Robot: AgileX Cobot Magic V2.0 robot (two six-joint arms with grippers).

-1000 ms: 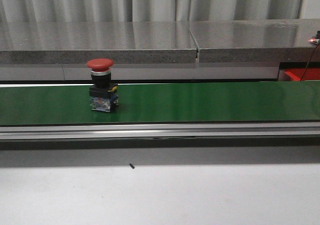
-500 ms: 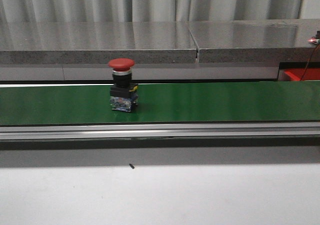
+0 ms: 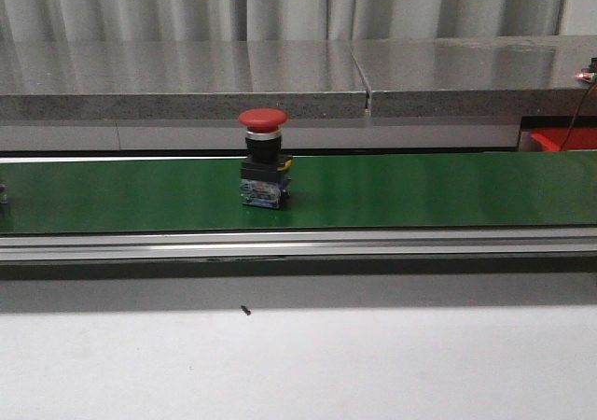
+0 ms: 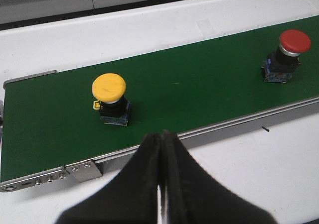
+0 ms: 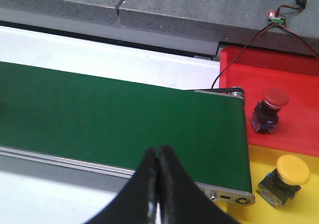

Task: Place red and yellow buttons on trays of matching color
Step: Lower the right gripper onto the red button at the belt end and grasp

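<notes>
1. A green conveyor belt (image 3: 420, 191) is running across the front view, and serves as landmark here. A red button (image 3: 264, 159) is standing upright on it, left of the belt's middle, cap up, with nothing touching it.
2. Beyond the belt a grey stone-like ledge (image 3: 187, 79) is stretching the full width, split by a seam. Nearer than the belt a pale table (image 3: 373, 364) is lying bare except for a small dark speck (image 3: 245, 310).
3. In the left wrist view a yellow button (image 4: 110, 99) is sitting upright on the belt near its end roller; the red button is showing farther along the same belt, well apart from it.
4. At the belt's other end, the right wrist view is showing a red tray (image 5: 279, 104) and a yellow tray (image 5: 279, 184) lying side by side, just beside the belt's end.
5. A second red button (image 5: 268, 109) is standing upright on the red tray; a second yellow button (image 5: 284, 180) is standing upright on the yellow tray.
6. Count: two red buttons, two yellow buttons, two trays.
7. A small circuit board (image 5: 275, 18) with a lit red light is sitting on the ledge, a dark wire trailing from it toward the belt's end.
8. No readable writing or labels are showing.
9. Left gripper (image 4: 160, 144): fingers pressed together, holding nothing, hanging over the belt's near rail.
10. Right gripper (image 5: 157, 157): fingers also pressed together, empty, over the belt's near edge.
</notes>
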